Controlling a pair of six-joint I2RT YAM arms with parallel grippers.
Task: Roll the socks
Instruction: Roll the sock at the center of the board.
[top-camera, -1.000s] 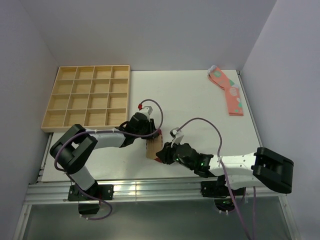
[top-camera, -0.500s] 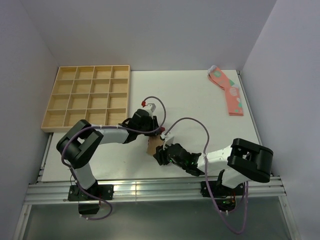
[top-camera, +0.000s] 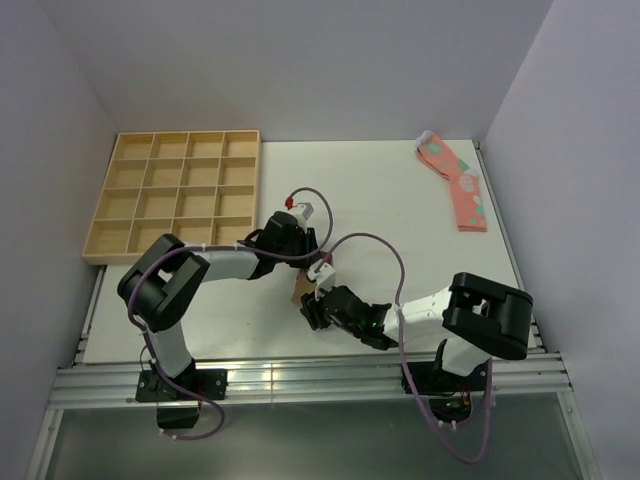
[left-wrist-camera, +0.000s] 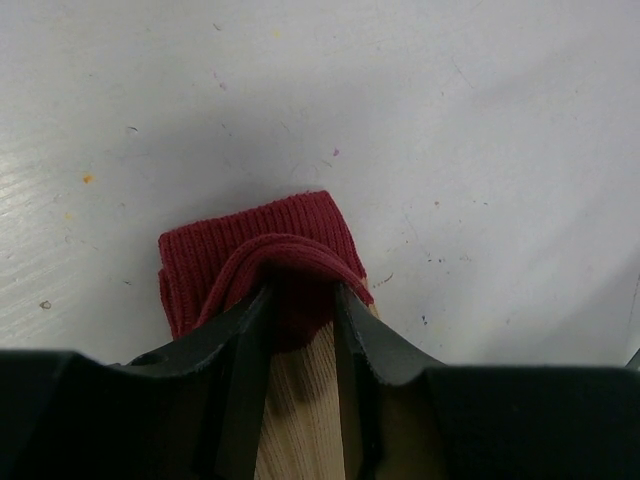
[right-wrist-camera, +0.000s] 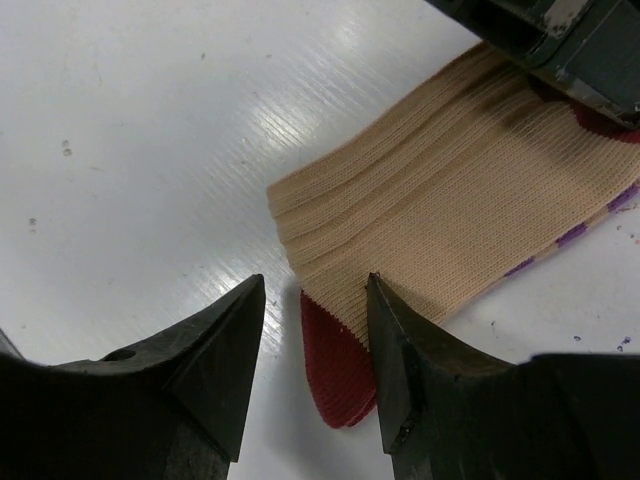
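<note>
The tan knit sock (top-camera: 301, 289) lies folded on the white table between the two arms. In the left wrist view my left gripper (left-wrist-camera: 300, 292) is shut on it: the dark red knit end (left-wrist-camera: 250, 255) bulges over the fingertips and tan ribbing runs between the fingers. In the right wrist view my right gripper (right-wrist-camera: 313, 290) stands open just above the table. A dark red tip (right-wrist-camera: 338, 375) of the sock (right-wrist-camera: 450, 200) lies in the gap, clear of the left finger and close against the right one. A purple stripe shows at the sock's far edge.
A wooden tray (top-camera: 180, 195) with several compartments sits at the back left. Salmon-pink spotted socks (top-camera: 456, 182) lie at the back right. The table's near edge and rail run in front of both grippers. My left gripper's body (right-wrist-camera: 560, 40) crowds the right wrist view's top corner.
My right gripper has opened and lowered toward the table. My left gripper has moved slightly right and away, still gripping the sock.
</note>
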